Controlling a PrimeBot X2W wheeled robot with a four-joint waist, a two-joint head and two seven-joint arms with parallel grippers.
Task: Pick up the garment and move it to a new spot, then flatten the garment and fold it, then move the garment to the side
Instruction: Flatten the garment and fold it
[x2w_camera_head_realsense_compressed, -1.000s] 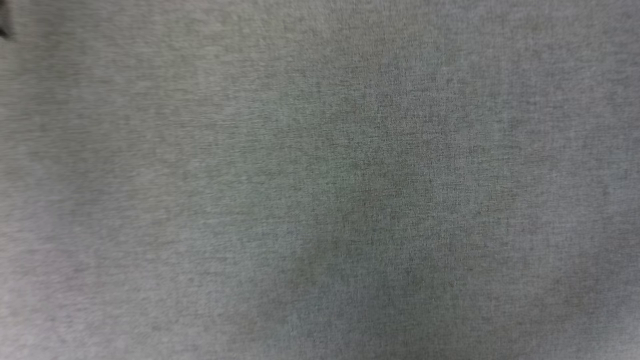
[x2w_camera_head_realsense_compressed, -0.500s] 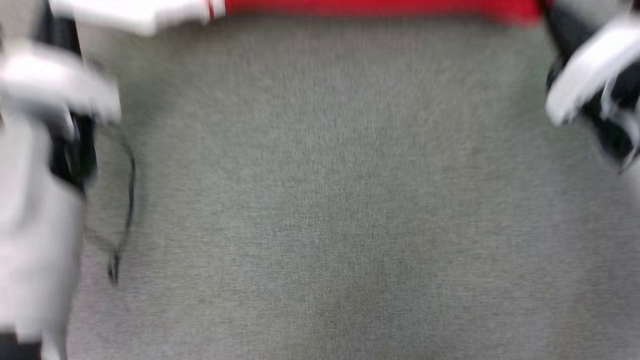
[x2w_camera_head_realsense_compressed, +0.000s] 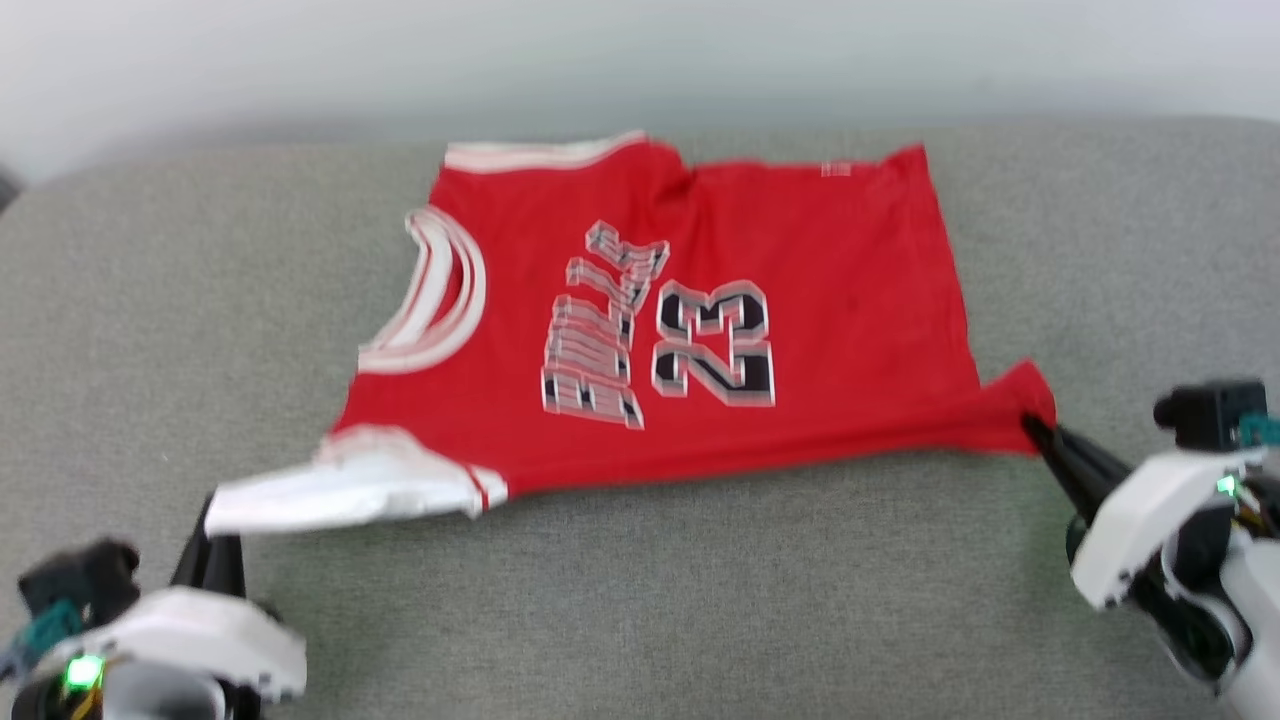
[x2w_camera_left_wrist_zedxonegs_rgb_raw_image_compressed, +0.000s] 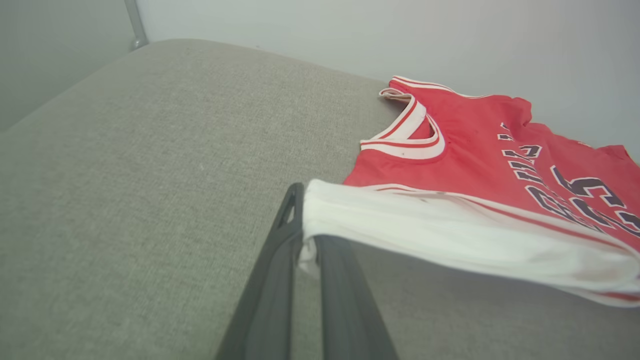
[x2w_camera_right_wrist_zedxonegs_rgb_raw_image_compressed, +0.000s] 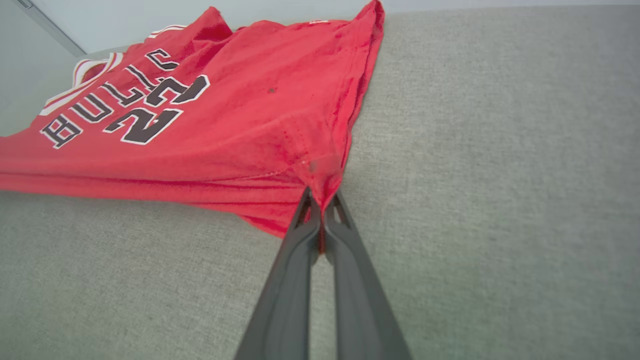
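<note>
Near the front edge of the grey surface (x2w_camera_head_realsense_compressed: 700, 610), the left gripper (x2w_camera_head_realsense_compressed: 210, 530) pinches shut on the garment (x2w_camera_head_realsense_compressed: 800, 330) by its white sleeve (x2w_camera_head_realsense_compressed: 340, 490). The right gripper (x2w_camera_head_realsense_compressed: 1032, 427) pinches its red corner. The garment lies spread toward the back edge. This looks like flattening; next, pull it smooth.

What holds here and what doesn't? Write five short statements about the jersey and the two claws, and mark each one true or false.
1. The left claw is shut on the garment at its white sleeve. True.
2. The right claw hangs open, clear of the cloth. False: it is shut on a red hem corner.
3. The "23" lettering faces up. True.
4. The garment is folded in half. False: it lies spread out, front showing.
5. The garment rests on a wooden table. False: it lies on a grey fabric surface.
</note>
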